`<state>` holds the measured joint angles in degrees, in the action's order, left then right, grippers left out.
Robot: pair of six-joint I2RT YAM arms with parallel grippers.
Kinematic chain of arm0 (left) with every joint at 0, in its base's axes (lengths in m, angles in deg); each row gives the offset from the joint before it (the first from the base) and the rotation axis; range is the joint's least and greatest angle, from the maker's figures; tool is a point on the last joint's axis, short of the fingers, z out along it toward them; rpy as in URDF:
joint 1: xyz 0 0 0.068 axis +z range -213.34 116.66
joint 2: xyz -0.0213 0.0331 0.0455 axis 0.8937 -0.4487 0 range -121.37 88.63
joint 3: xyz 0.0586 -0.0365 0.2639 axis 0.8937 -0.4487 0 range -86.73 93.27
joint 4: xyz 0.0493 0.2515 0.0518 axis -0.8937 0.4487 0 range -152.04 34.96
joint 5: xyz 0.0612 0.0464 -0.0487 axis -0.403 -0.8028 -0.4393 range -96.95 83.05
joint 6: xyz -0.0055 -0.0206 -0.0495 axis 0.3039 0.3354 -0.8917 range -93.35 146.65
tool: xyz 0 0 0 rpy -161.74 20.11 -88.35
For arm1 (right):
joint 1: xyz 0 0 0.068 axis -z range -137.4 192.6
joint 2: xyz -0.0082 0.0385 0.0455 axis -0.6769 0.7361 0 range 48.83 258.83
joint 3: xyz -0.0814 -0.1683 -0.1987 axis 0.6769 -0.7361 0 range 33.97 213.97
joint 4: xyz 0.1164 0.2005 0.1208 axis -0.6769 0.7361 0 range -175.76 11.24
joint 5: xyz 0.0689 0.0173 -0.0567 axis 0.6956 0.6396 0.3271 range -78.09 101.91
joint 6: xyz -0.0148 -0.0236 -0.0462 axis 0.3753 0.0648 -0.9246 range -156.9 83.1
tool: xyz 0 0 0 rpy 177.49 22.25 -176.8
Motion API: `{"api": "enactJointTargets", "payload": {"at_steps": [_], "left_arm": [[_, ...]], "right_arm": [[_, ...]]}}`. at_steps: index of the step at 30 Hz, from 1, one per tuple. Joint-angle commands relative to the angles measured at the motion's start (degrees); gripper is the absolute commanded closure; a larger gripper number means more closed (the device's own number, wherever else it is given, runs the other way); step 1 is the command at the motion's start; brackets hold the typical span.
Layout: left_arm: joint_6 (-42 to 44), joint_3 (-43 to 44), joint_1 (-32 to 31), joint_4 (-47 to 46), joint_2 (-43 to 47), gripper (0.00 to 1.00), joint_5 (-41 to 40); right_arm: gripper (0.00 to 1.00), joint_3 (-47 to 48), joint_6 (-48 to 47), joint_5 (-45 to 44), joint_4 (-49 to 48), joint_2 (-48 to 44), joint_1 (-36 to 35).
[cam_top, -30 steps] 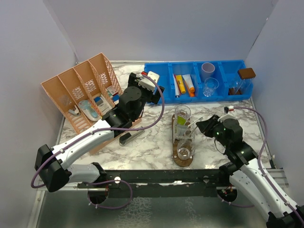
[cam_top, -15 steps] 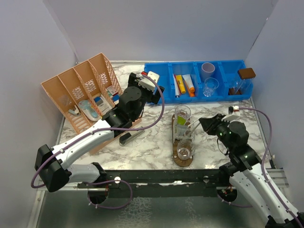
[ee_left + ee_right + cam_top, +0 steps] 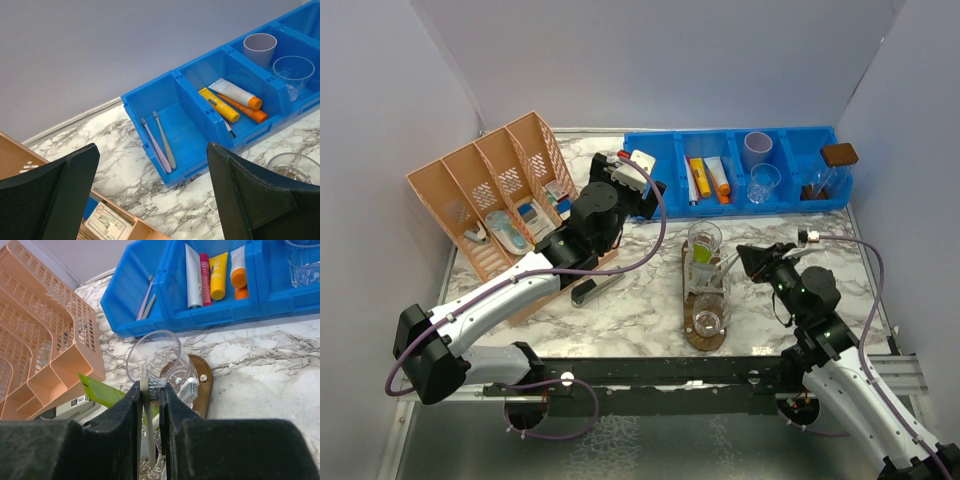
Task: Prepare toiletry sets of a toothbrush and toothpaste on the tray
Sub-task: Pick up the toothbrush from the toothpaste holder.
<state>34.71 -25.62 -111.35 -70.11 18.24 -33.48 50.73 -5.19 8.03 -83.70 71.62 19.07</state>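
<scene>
Brown tray (image 3: 706,343) carries two tumblers (image 3: 704,238); right fingers (image 3: 131,410) pinch one toothbrush (image 3: 145,415), left fingers (image 3: 250,195) gape wide, empty.

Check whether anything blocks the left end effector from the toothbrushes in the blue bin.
Nothing visible does. The left end effector, jaws open, looks straight at the two toothbrushes lying alone and uncovered in the end compartment of the blue bin.

You have two clear tumblers (image 3: 704,238) on the tray (image 3: 706,344), two toothbrushes (image 3: 163,140) in the blue bin (image 3: 187,130), one lilac cup (image 3: 260,47) and one lime green tube (image 3: 100,390).
</scene>
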Motion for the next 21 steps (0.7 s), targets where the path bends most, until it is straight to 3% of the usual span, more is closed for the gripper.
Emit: {"api": "enactJointTargets", "payload": {"at_steps": [1,9,21], "left_arm": [[-0.69,1.30,0.04,-0.39,0.78,0.08,0.52],[-0.81,1.28,0.02,-0.36,0.78,0.08,0.57],[-0.93,1.32,0.02,-0.28,0.78,0.08,1.08]], "right_arm": [[0.86,-2.00,-1.39,1.42,-7.21,-0.70,0.06],[0.86,-6.89,-1.25,3.97,-14.58,-2.99,0.06],[0.85,-8.41,-1.91,5.93,-12.46,-7.14,0.06]]}}
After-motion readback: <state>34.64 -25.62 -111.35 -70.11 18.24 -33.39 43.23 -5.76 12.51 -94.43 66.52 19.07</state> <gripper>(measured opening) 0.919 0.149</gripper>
